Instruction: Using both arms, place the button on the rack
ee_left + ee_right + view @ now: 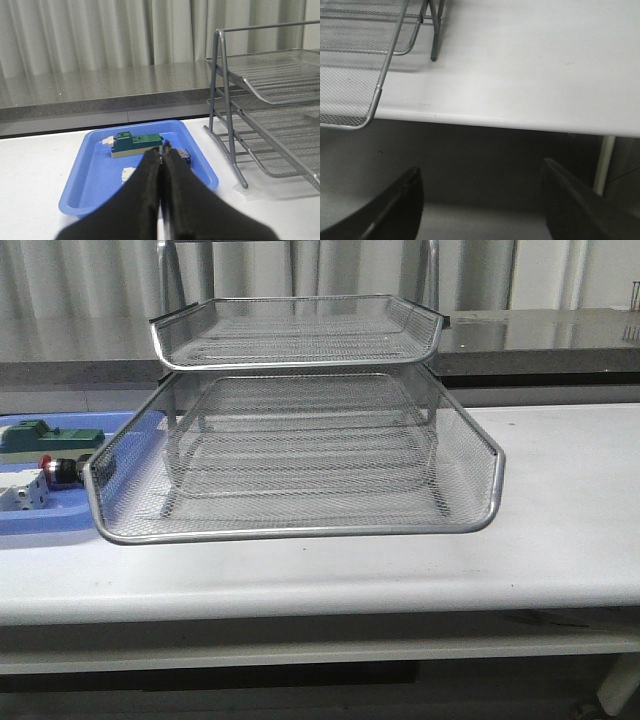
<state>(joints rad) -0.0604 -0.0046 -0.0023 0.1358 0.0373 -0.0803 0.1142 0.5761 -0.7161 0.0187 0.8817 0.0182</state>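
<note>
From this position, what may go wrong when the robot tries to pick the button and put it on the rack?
The button lies in the blue tray close to the green-and-grey block and the white part, so the shut left gripper may bump them. The rack stands close beside the tray, so an arm might catch its wire rim.

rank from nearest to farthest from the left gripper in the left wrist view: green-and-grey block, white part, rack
1. white part, in the blue tray, just beside the closed left gripper.
2. green-and-grey block, farther back in the tray.
3. rack, off the tray, standing on the table to the side.
</note>
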